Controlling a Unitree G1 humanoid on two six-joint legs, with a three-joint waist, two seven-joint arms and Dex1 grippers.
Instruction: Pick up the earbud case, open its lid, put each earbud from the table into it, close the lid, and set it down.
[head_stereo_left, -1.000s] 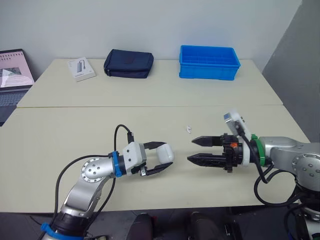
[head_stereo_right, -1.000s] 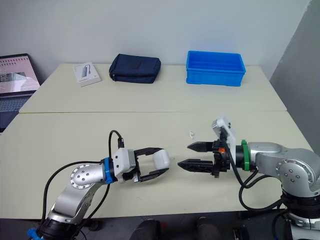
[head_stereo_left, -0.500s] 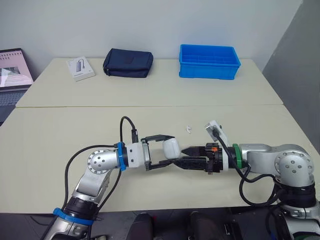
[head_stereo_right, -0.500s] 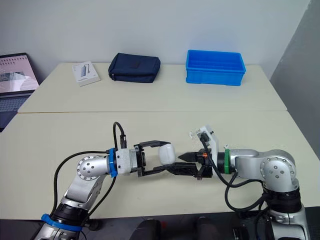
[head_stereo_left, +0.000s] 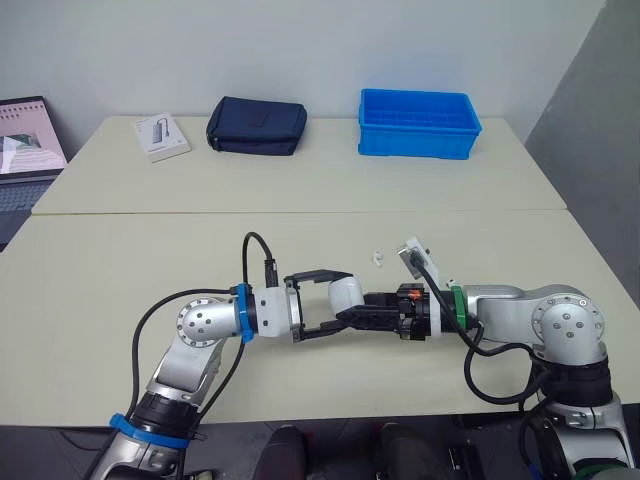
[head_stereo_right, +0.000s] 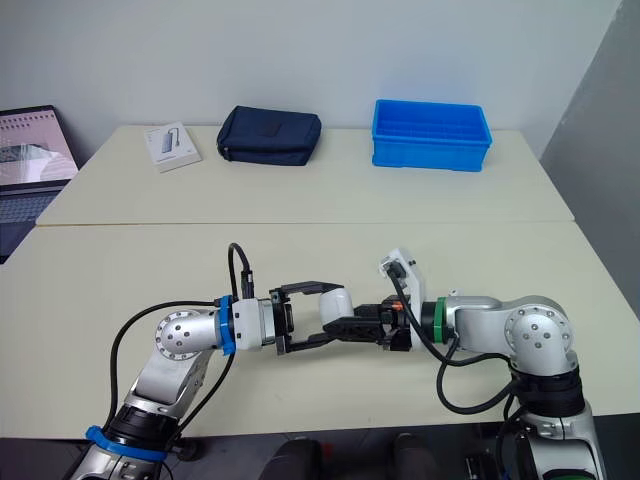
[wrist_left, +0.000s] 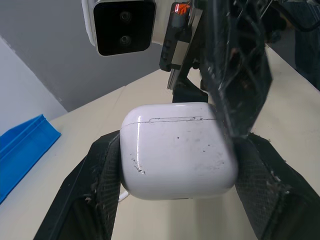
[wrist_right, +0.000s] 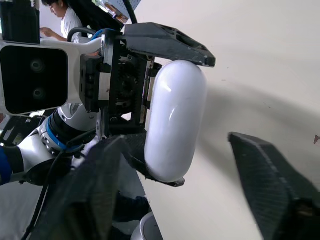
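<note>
The white earbud case (head_stereo_left: 346, 293), lid closed, is held well above the table with my left gripper (head_stereo_left: 343, 301) shut on it; its black fingers (wrist_left: 107, 175) press on two opposite sides of the case (wrist_left: 177, 150). My right gripper (head_stereo_left: 360, 307) reaches in from the right, open, with one fingertip alongside the case and its fingers (wrist_right: 100, 190) spread to either side of the case (wrist_right: 175, 125). I cannot tell whether it touches the case. A small white earbud (head_stereo_left: 378, 258) lies on the table just behind the two grippers.
Along the far side of the table (head_stereo_left: 120, 260) stand a blue bin (head_stereo_left: 419, 124), a dark pouch (head_stereo_left: 257, 126) and a small white box (head_stereo_left: 162, 137). A laptop (head_stereo_left: 25, 150) sits at the far left. A person (wrist_right: 62, 15) appears in the right wrist view's background.
My left gripper carried the case to the right, toward the middle. My right gripper moved left until its open fingers reached the case.
</note>
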